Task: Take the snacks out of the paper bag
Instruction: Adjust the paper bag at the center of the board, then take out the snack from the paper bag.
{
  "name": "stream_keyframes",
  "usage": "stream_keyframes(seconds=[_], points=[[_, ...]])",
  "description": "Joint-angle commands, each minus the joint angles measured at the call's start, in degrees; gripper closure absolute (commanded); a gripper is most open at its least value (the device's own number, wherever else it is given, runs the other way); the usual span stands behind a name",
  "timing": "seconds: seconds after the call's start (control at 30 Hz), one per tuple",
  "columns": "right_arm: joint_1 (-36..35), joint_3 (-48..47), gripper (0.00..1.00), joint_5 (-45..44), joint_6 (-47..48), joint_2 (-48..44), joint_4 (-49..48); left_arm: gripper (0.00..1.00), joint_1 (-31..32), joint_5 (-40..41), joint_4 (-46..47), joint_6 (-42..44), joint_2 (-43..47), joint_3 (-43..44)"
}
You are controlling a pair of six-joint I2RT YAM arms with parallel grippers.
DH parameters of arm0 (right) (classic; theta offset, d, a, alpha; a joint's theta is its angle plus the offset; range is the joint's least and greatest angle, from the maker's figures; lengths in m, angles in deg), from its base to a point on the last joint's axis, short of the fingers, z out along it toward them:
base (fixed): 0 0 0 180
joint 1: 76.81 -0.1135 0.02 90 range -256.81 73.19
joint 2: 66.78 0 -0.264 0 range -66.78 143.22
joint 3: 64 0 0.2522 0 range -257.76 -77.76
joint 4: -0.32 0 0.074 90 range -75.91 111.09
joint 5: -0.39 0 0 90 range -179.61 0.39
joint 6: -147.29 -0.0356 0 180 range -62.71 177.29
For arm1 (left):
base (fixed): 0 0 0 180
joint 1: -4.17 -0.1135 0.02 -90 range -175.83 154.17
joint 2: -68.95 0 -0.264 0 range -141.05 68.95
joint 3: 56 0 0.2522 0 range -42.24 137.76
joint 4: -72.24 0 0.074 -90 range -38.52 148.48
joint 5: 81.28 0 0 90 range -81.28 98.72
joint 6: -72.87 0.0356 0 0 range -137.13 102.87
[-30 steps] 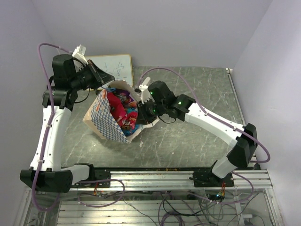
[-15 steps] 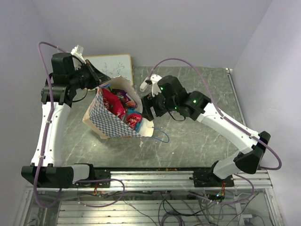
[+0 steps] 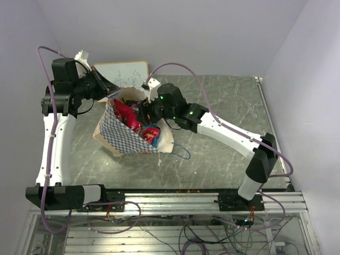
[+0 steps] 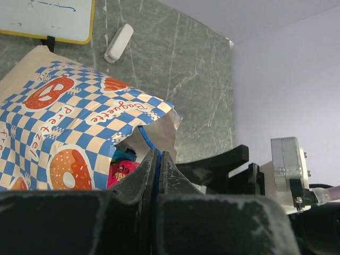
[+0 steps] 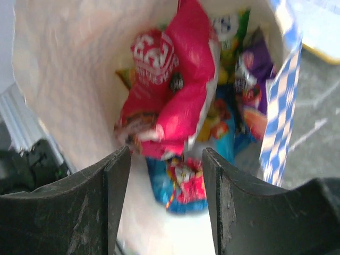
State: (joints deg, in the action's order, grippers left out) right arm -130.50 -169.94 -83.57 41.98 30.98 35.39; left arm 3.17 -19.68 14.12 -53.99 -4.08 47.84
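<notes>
While the left gripper (image 4: 157,159) is closed tight on a blue cord handle (image 4: 146,139) of the paper bag (image 4: 69,122), holding the mouth up and open, the right gripper (image 5: 166,159) stands with its jaws apart at that mouth and grips nothing. The right wrist view shows its two fingers (image 5: 114,202) framing the lower edge of a large pink-red packet (image 5: 175,90); whether they touch it cannot be told. Seen from above, the bag (image 3: 123,139) leans on the left part of the table (image 3: 223,106), lifted at its far rim by the left gripper (image 3: 111,91), with the right gripper (image 3: 142,111) pushed in from the right. A writing board (image 3: 125,73) lies just behind the bag, and a small white block (image 4: 118,43) lies near it. To the right and toward the near edge the marbled top lies bare. The other handle (image 3: 182,151) loops loose on the table. Inside, against the cream wall (image 5: 69,79), the snacks lie heaped: a blue packet (image 5: 183,183) under the pink-red one and a purple one (image 5: 255,64) by the checked side.
</notes>
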Motion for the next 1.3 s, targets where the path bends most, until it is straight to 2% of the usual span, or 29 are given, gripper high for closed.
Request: stream_keyframes(seconds=[0.0, 0.23, 0.43, 0.7, 0.83, 0.97, 1.17, 1.27], points=[[0.00, -0.28, 0.44, -2.17, 4.02, 4.23, -16.33, 0.93, -0.54, -2.66, -2.19, 0.81, -0.09, 3.05], [-0.02, -5.42, 0.44, -2.28, 8.56, 13.51, -22.31, 0.93, -0.52, -7.16, 0.53, -1.51, -0.14, 2.82], [-0.04, -4.40, 0.32, -3.33, 13.07, 16.47, -28.23, 0.93, -0.50, -9.28, 0.11, -1.40, 0.18, 2.36], [-0.53, -8.94, 0.24, -4.20, 13.99, 23.03, -31.06, 0.93, -0.50, -13.16, 1.78, -2.04, -0.71, 2.60], [-1.09, -12.04, 0.28, -5.68, 14.01, 26.15, -30.93, 0.93, -0.50, -14.56, 1.80, -1.95, -1.47, 3.34], [-1.18, -15.34, 0.40, -8.25, 12.27, 29.13, -29.93, 0.93, -0.52, -15.10, 1.60, -1.86, -1.61, 3.59], [-1.42, -15.67, 0.40, -7.69, 12.04, 30.74, -29.30, 0.93, -0.52, -14.75, 1.86, -1.89, -1.59, 3.58], [-1.48, -15.59, 0.46, -8.10, 12.43, 30.95, -29.08, 0.93, -0.50, -14.22, 2.08, -2.29, -1.50, 3.36]])
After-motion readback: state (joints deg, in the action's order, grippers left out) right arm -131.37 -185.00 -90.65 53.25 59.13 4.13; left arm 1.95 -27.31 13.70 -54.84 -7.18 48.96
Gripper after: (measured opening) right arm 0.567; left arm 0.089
